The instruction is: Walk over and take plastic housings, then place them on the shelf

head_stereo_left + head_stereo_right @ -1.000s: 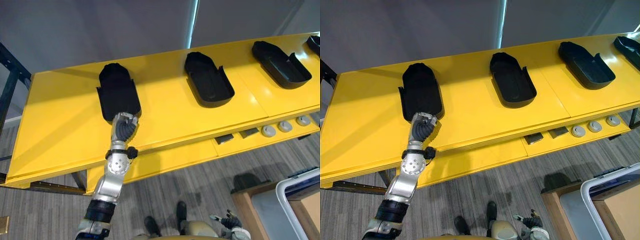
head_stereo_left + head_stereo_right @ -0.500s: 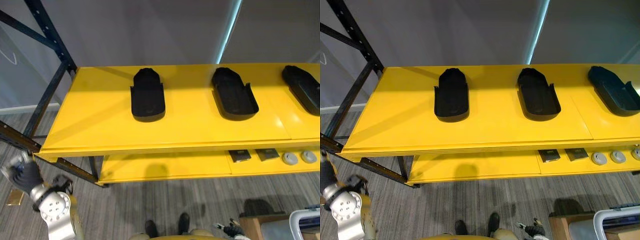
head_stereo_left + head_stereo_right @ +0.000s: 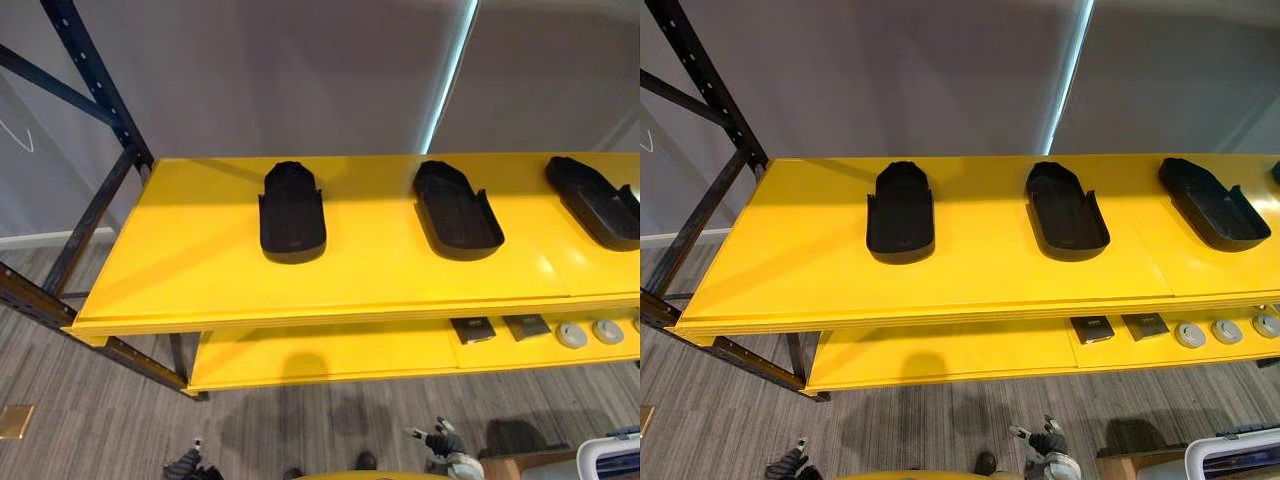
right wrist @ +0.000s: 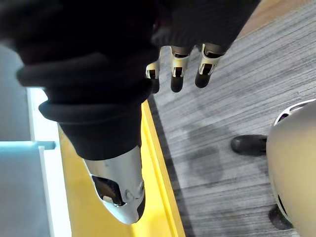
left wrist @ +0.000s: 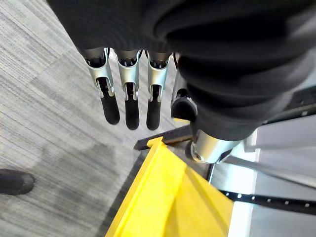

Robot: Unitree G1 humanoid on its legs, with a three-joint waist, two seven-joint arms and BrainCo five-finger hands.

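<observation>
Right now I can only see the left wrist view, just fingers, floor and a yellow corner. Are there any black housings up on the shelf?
Observer: Yes. The left housing, middle housing and right housing lie in a row on the yellow top shelf.
Operator: Is the other hand holding one?
Observer: No. The right hand hangs low over the floor, fingers relaxed, holding nothing.
Operator: What's under the top shelf?
Observer: A lower shelf with small dark squares and grey discs toward the right.
</observation>
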